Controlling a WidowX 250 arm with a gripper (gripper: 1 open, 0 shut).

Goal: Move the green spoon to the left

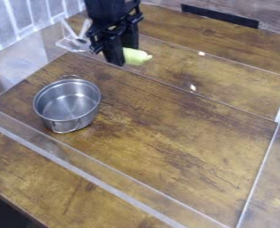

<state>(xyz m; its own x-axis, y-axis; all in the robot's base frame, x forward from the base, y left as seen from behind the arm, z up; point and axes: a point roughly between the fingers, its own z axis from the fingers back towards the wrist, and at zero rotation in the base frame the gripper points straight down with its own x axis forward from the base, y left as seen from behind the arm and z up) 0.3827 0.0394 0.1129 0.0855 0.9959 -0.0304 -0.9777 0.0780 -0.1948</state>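
Camera view: a wooden table [178, 134] with a clear acrylic barrier [130, 191] fills the scene. The black robot arm [107, 13] reaches down at the upper left. Below and left of the pincer [115, 53] stands the round steel pot [68, 102], well apart. The pincer's jaws pinch the green spoon [136, 57], which juts out to its right, off the tabletop.

The arm [111, 11] is matte black throughout, a blocky column. Its claw [115, 55] is black too, with two slim straight fingers [105, 52] and side brackets above them.
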